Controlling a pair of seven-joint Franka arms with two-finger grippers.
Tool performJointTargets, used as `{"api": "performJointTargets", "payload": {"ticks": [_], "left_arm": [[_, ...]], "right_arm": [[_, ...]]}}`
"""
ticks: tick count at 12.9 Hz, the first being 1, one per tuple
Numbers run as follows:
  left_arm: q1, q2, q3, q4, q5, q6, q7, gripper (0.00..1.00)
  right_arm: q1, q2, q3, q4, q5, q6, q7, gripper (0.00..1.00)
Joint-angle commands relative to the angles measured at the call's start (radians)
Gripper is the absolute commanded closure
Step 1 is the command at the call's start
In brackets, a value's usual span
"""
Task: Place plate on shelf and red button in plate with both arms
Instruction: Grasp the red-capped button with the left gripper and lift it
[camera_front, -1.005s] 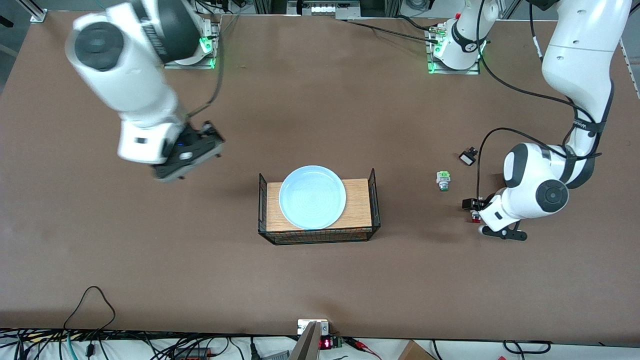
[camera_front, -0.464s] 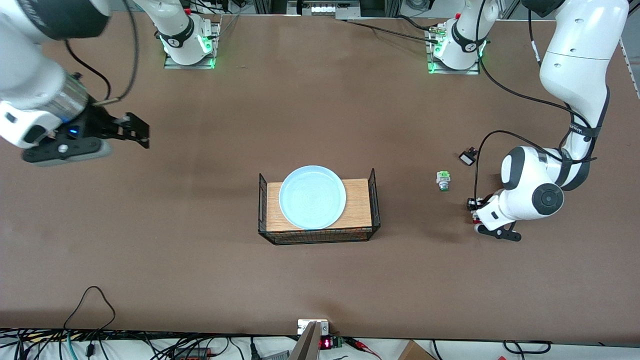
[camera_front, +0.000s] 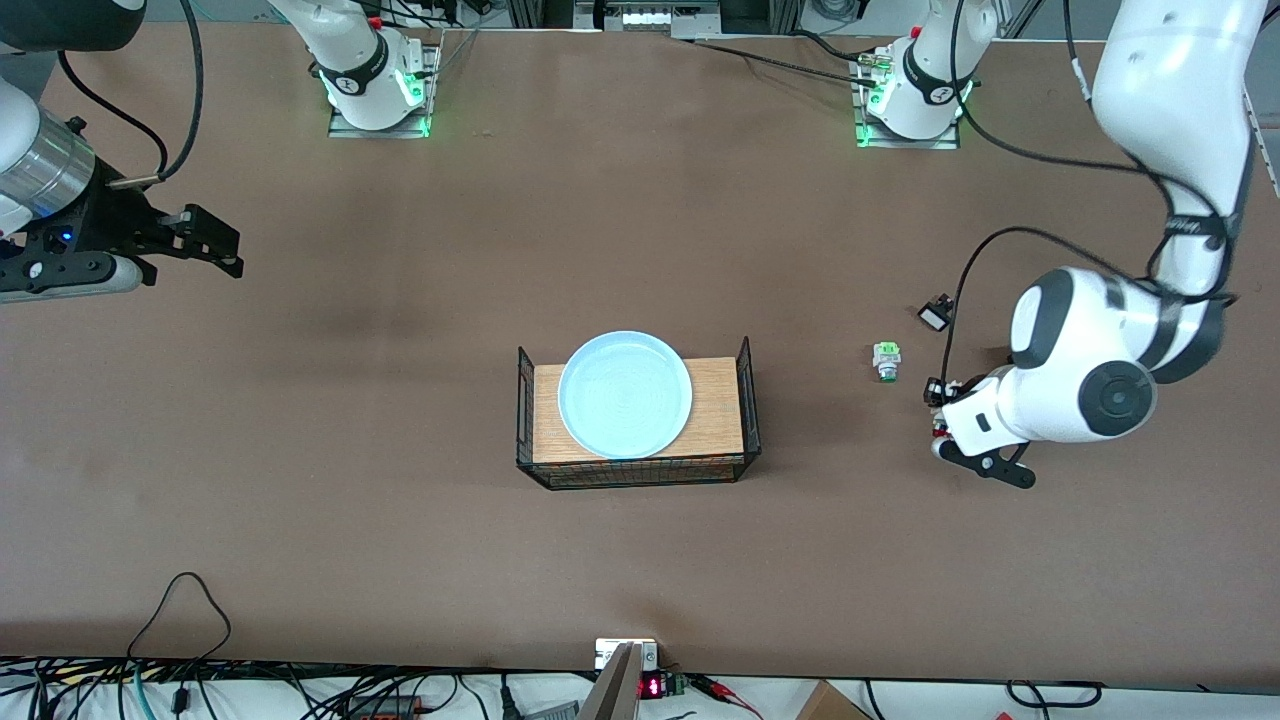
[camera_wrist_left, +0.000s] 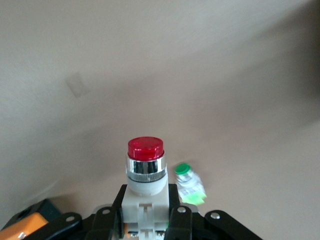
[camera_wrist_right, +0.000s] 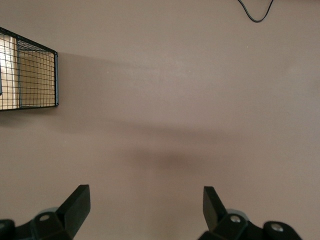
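Left end effector (camera_wrist_left: 147, 220): clenched on the red button (camera_wrist_left: 145, 167), cap pointing outward, whitish body pinched between my fingers (camera_wrist_left: 180, 220). In the front view it sits over the desk (camera_front: 640, 560) at the left arm's end, just beside the green button (camera_front: 886, 361).
Why this grip: holding the body leaves the cap free, so I judge the part can be set down without a regrip.
Right end effector (camera_wrist_right: 145, 210): released, fingers (camera_wrist_right: 75, 202) spread wide, holding nothing. It hangs over bare desk at the right arm's end, well apart from the basket (camera_front: 748, 380).
Plate (camera_front: 625, 395): lies flat on the wooden board (camera_front: 715, 405) inside the wire basket, mid-desk, untouched by either arm.
Why the right arm is out there: it looks parked clear of the basket, so my left arm can bring the button in unhindered.
Switch (camera_front: 936, 314): black-and-white, on the desk farther from the camera than the green button.
Change, right arm: a second ago it was close to the basket; it has swung away toward the desk's edge.
Change, left arm: it was low over the button; now the wrist has lifted slightly with the button gripped.
Unchanged: plate, green button and switch.
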Motion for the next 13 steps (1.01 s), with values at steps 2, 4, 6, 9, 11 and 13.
{"api": "performJointTargets", "payload": {"ticks": [2, 4, 6, 9, 11, 13], "left_arm": [[-0.004, 0.005, -0.096, 0.192, -0.113, -0.177, -0.022, 0.86], [-0.033, 0.007, -0.194, 0.29, -0.119, -0.269, -0.141, 0.86], [-0.14, 0.014, -0.199, 0.368, -0.118, -0.275, -0.323, 0.86], [-0.317, 0.097, -0.137, 0.468, -0.111, -0.19, -0.52, 0.88], [-0.397, 0.117, -0.092, 0.465, -0.113, -0.08, -0.566, 0.88], [-0.466, 0.163, -0.086, 0.464, -0.11, 0.036, -0.66, 0.88]], "right_arm": [[0.064, -0.093, -0.095, -0.1, 0.024, -0.002, -0.045, 0.0], [0.205, -0.101, -0.264, -0.109, 0.033, 0.005, -0.045, 0.0], [0.246, -0.104, -0.319, -0.112, 0.059, 0.003, -0.028, 0.0], [0.277, -0.133, -0.321, -0.138, 0.058, 0.005, 0.076, 0.0], [0.273, -0.136, -0.32, -0.145, 0.056, 0.017, 0.077, 0.0], [0.271, -0.13, -0.32, -0.139, 0.056, 0.015, 0.092, 0.0]]}}
